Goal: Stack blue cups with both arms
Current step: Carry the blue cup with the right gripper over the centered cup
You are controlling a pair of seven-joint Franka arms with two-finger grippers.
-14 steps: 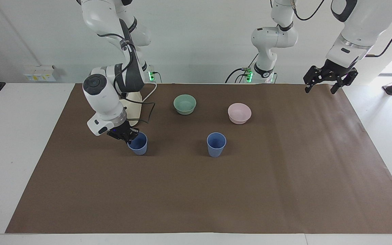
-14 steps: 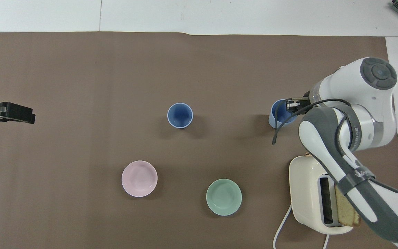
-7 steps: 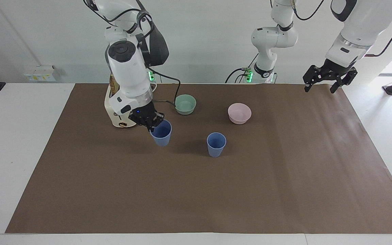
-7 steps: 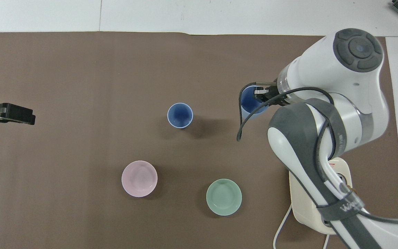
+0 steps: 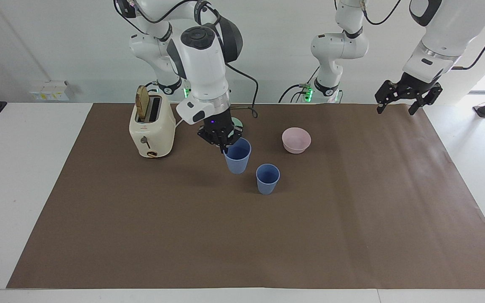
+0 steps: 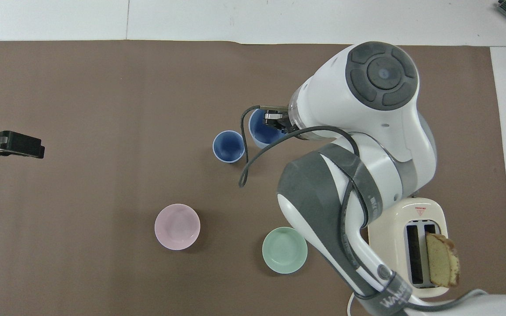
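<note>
- While the right gripper [image 5: 224, 143] pinches the rim of one blue cup [image 5: 237, 156], this cup hangs upright above the tabletop [image 5: 242, 235], just beside the second blue cup [image 5: 267, 179].
- That second cup stands alone on the tabletop, apart from the gripper.
- Waiting over the table's edge, the left gripper [image 5: 406, 101] has its fingers spread and holds nothing.

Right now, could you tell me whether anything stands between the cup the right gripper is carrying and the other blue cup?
Nothing visible does. The right gripper holds the carried cup in the air beside the standing cup, with only bare brown paper between them.
</note>
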